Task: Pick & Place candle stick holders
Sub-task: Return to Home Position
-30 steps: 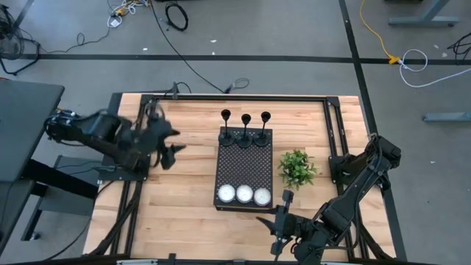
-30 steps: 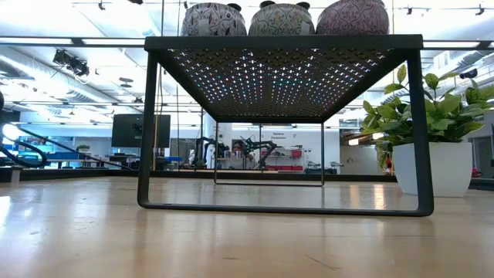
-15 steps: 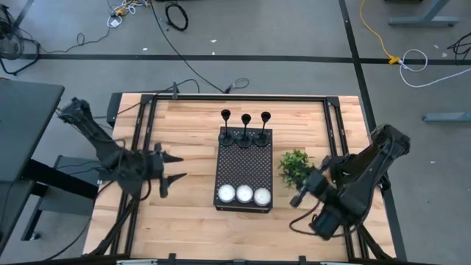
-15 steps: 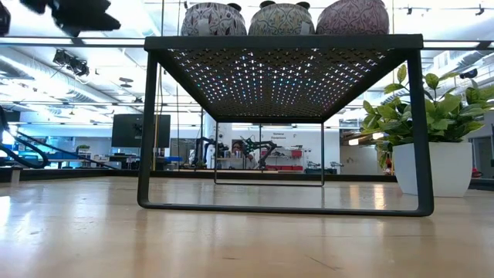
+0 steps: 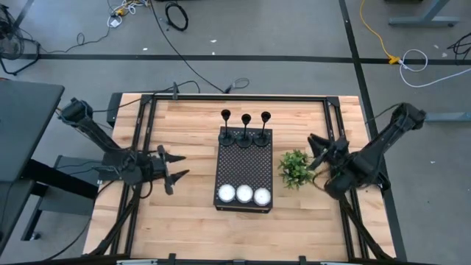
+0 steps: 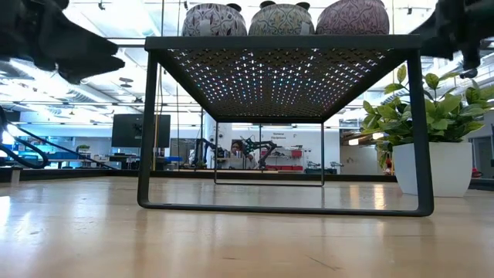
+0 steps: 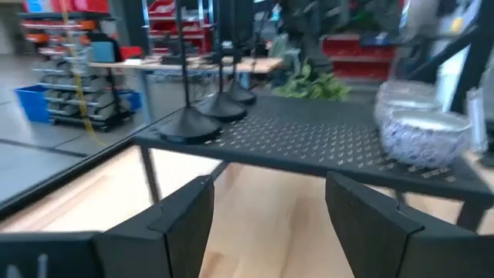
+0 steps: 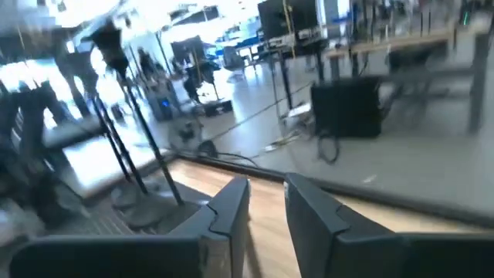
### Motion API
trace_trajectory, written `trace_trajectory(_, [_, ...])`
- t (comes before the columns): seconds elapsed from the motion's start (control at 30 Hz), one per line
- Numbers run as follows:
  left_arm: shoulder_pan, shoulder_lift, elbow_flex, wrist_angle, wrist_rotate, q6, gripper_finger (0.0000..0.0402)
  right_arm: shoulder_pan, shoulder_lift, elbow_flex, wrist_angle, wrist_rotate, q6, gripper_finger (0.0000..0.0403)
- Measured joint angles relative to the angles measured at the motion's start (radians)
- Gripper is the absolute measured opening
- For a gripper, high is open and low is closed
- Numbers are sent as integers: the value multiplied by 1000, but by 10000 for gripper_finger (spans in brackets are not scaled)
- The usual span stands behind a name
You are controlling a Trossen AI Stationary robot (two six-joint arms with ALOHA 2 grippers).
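In the high view the three holders (image 5: pixel 245 129) stand in a row on top of the black shelf (image 5: pixel 243 165), along its upper end at mid-frame. Three white candles (image 5: pixel 244 194) line its lower end. A plant (image 5: pixel 296 168) sits on the desk (image 5: pixel 184 213) just right of the shelf.

The left claw (image 5: pixel 176 167) hangs over the desk at centre left of the frame, apart from the shelf and pointing toward it. Its fingers (image 7: pixel 181 224) are spread wide and hold nothing.

The right claw (image 5: pixel 315 151) is at centre right, just beside the plant's right edge. In the right wrist view its fingers (image 8: pixel 231 212) are only narrowly parted, with nothing between them.
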Motion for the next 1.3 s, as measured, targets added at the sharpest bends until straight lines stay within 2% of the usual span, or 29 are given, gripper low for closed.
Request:
trace_trajectory(0.07, [40, 0, -32, 66, 61, 13, 248, 1, -83, -34, 106, 6, -23, 86])
trace_trajectory(0.1, [62, 1, -44, 78, 95, 16, 248, 9, -118, -36, 203, 11, -84, 86])
trace_trajectory(0.2, [134, 3, -61, 95, 188, 2, 248, -12, -151, -27, 407, 11, -427, 86])
trace_trajectory(0.27, [184, 10, -65, 103, 238, -10, 248, -62, -197, -25, 371, 9, -494, 86])
trace_trajectory(0.43, [291, 22, -64, 120, 357, 19, 248, -250, -312, 23, 276, 6, -491, 86])
trace_trajectory(0.5, [327, 25, -65, 112, 397, 17, 248, -329, -338, 61, 293, -79, -640, 86])
trace_trajectory(0.67, [394, 40, -64, 113, 520, -10, 248, -513, -363, 156, 520, -500, -1046, 86])
trace_trajectory(0.77, [412, 45, -64, 112, 568, -31, 248, -597, -340, 182, 566, -724, -1149, 86])
trace_trajectory(0.9, [415, 45, -64, 105, 612, -33, 248, -652, -289, 157, 553, -777, -1213, 86])
trace_trajectory(1.0, [415, 45, -64, 100, 619, -32, 248, -666, -232, 86, 554, -694, -1306, 86])
trace_trajectory(1.07, [415, 45, -64, 99, 619, -33, 248, -670, -192, 20, 621, -623, -1288, 86])
trace_trajectory(1.13, [415, 45, -64, 100, 619, -34, 248, -670, -164, -40, 736, -605, -1220, 86])
trace_trajectory(1.2, [415, 45, -64, 99, 619, -34, 248, -670, -146, -112, 877, -661, -1300, 86])
trace_trajectory(1.3, [415, 45, -64, 87, 622, -37, 248, -676, -140, -219, 1147, -894, -1397, 86])
